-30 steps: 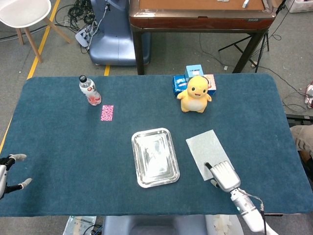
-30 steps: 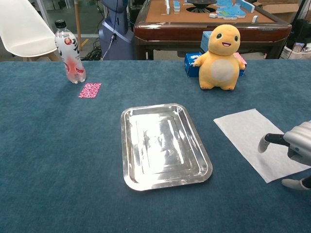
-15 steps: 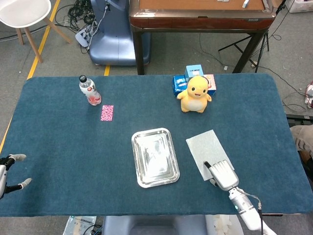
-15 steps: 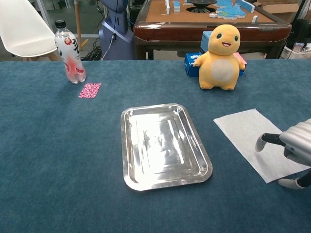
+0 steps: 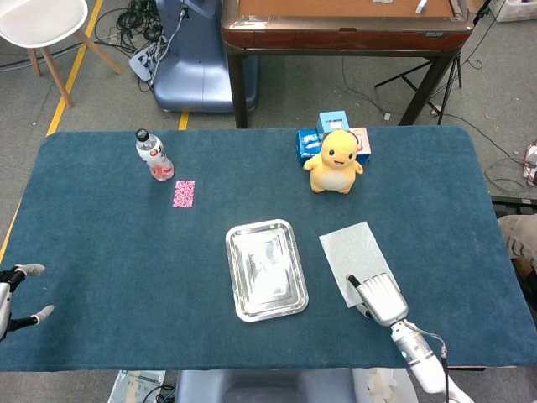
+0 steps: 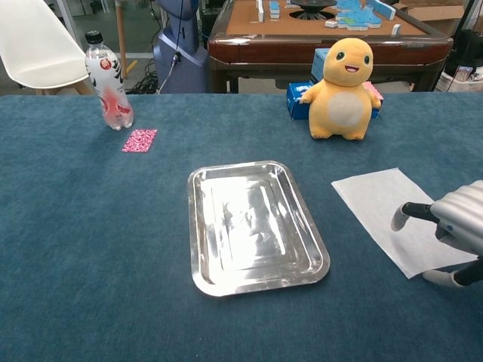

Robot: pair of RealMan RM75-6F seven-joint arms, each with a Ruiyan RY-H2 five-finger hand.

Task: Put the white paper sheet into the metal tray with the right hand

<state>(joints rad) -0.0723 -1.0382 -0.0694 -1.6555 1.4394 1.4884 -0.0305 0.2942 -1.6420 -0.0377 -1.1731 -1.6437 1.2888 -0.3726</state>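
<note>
- We see the right hand (image 5: 382, 298) has crept a little toward the metal tray (image 5: 266, 269) over the last second; it now covers more of the near corner of the white paper sheet (image 5: 355, 254).
- The sheet's near edge looks pushed in slightly: still on the desk (image 5: 101, 252), just right of the tray, not touching it.
- We judge this as the grasp setting up; no lift yet, and the placing into the tray is all still to do.
- In the chest view the right hand (image 6: 453, 230) sits low over the sheet's (image 6: 385, 207) near right corner, back of the hand up, one finger stretched out toward the tray (image 6: 253, 226) and the thumb below by the sheet's edge.
- Fingers apart, nothing clamped that we can see; whether the thumb is already under the paper edge, we cannot tell.
- Right forearm comes in from the near desk edge, right of the tray.
- Left hand (image 5: 15, 294) is far left of the tray at the desk edge, fingers spread, holding nothing.
- Beyond the tray: yellow plush toy (image 5: 334, 162) with small boxes (image 5: 323, 134) behind it; to the far left of the tray, a water bottle (image 5: 153, 156) and a pink packet (image 5: 184, 193).
- Thin paper on felt: we expect the edge pinch to be fiddly.
</note>
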